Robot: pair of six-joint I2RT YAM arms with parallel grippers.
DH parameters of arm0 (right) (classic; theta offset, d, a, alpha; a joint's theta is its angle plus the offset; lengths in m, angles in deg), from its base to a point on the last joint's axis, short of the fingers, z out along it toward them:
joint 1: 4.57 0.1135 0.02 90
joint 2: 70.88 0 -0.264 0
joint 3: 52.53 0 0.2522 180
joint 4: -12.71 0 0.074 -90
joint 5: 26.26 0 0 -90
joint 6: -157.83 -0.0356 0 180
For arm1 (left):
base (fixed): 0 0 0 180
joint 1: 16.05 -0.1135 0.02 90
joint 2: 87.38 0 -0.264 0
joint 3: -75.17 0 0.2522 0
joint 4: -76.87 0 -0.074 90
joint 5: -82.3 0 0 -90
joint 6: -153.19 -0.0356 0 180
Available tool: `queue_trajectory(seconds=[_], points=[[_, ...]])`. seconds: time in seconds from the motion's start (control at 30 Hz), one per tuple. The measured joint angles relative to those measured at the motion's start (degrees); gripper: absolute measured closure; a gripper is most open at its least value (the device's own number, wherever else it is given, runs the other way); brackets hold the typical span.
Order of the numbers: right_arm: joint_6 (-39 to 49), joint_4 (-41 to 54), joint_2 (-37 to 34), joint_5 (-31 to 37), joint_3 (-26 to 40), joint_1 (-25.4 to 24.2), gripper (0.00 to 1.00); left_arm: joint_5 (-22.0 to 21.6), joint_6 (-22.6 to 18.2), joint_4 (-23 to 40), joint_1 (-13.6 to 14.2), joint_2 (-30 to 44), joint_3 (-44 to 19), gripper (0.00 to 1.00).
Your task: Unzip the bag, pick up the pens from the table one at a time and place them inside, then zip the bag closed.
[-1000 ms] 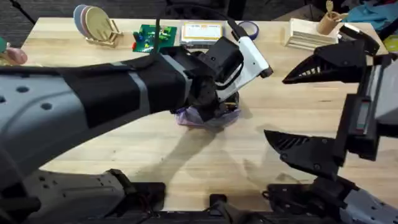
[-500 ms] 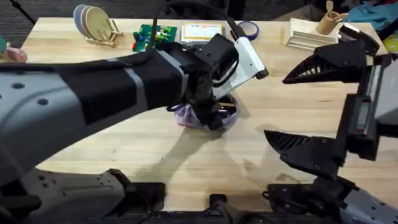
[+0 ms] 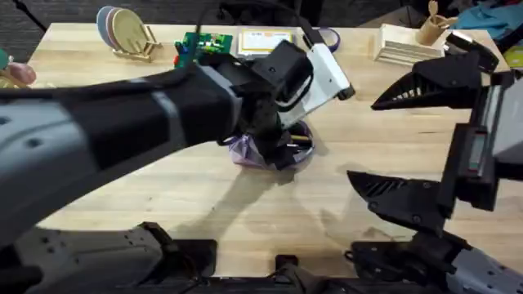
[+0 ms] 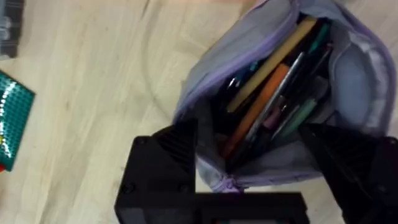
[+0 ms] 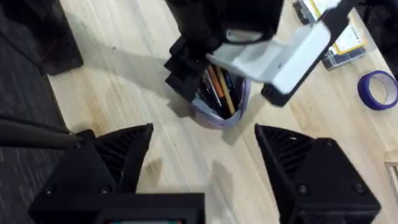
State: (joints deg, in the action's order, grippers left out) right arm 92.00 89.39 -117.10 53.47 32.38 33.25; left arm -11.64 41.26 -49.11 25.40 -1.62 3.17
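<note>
Bag (image 3: 265, 151) sits mid-table (image 3: 204, 196), mostly hidden in the overhead view under the left arm, which reaches across from lower left. Lavender fabric shows just below the arm's black wrist.

Left wrist view: bag (image 4: 280, 93) unzipped, mouth gaping. Inside, an orange pen (image 4: 258, 109) lies lengthwise among several other slim items, a yellow one and dark ones included. Left gripper (image 4: 267, 158) straddles the near end of the pouch, fingers (image 4: 171, 155) spread wide, one on each side of the fabric; not clamped on anything I can make out.

Right gripper (image 5: 202, 162) hangs high over the table's right side, well apart from the bag (image 5: 217, 99), fingers wide apart and holding nothing.

Right wrist view: pens stand in the open mouth, left gripper directly over it. Blue tape roll (image 5: 378, 89) lies farther off
</note>
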Motion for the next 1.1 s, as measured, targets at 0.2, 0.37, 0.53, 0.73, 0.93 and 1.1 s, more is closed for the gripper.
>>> queue_trajectory(seconds=[0.2,0.37,0.53,0.73,0.93,1.1], points=[[0.0,0.0,0.0,0.0,0.0,0.0,0.003,1.8,0.0,3.7,-5.4,-9.3,0.0,0.008],[0.0,0.0,0.0,2.1,0.0,0.0,0.003,3.0,-0.3,7.6,-11.8,-17.4,0.0,0.008],[0.0,0.0,0.0,2.6,0.0,0.0,0.003,3.3,-0.5,11.4,-17.8,-22.2,0.0,0.008],[0.0,0.0,0.0,3.5,0.0,0.0,0.003,3.3,-0.4,12.1,-23.6,-22.7,0.0,0.007],[0.0,0.0,0.0,4.1,0.0,0.0,0.003,3.3,-0.4,14.7,-23.8,-22.4,0.0,0.007],[0.0,0.0,-0.7,4.1,0.0,0.0,0.003,3.3,-1.1,14.1,-23.8,-22.1,0.0,0.007]])
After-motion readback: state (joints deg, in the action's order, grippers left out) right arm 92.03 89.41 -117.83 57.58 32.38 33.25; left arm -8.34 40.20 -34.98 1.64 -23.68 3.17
